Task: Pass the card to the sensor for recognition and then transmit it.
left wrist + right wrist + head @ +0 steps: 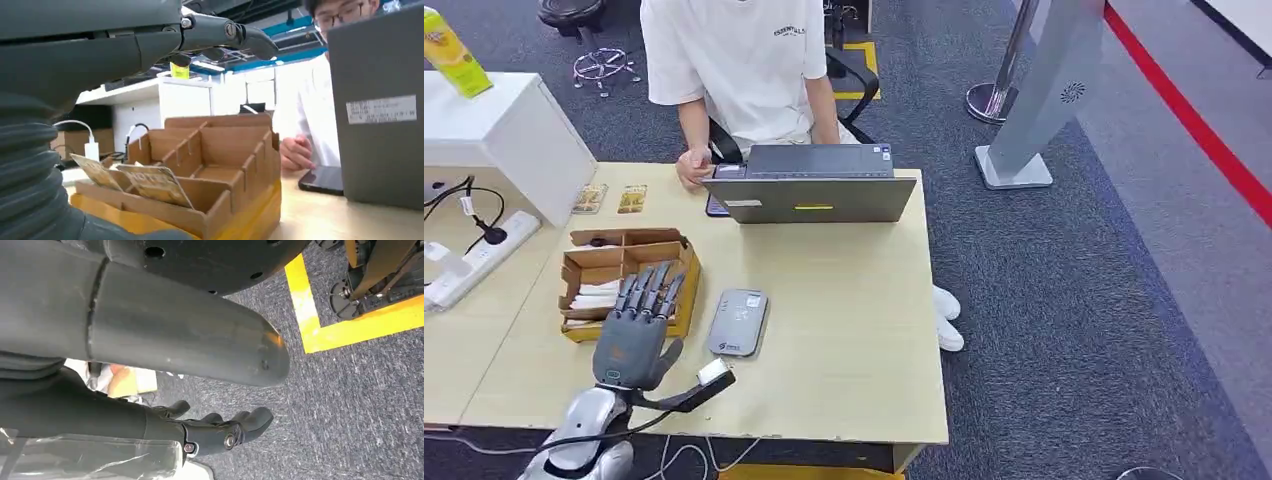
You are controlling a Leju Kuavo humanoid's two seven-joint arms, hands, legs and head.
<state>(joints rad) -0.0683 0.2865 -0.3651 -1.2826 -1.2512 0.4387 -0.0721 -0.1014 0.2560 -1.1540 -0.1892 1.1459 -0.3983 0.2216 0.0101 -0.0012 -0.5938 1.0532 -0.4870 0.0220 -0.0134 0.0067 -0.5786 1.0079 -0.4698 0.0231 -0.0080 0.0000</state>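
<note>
The left robot hand [636, 335] hovers with its fingers stretched apart and holding nothing, over the near edge of the cardboard divider box [584, 262] on the wooden surface [844, 330]. Cards [150, 182] stand tilted in the box's near compartments, and the grey card sensor [738, 322] lies just beside the box. Beyond, a person [739, 60] sits behind an open laptop [812, 185]; the right robot hand [220, 432] hangs over the carpet, fingers open and holding nothing.

Pale wooden table [854, 330] at centre, dark grey carpet [1064, 330] on the right, red barrier belt [1194, 125] upper right, white cabinet [504, 140] upper left.
</note>
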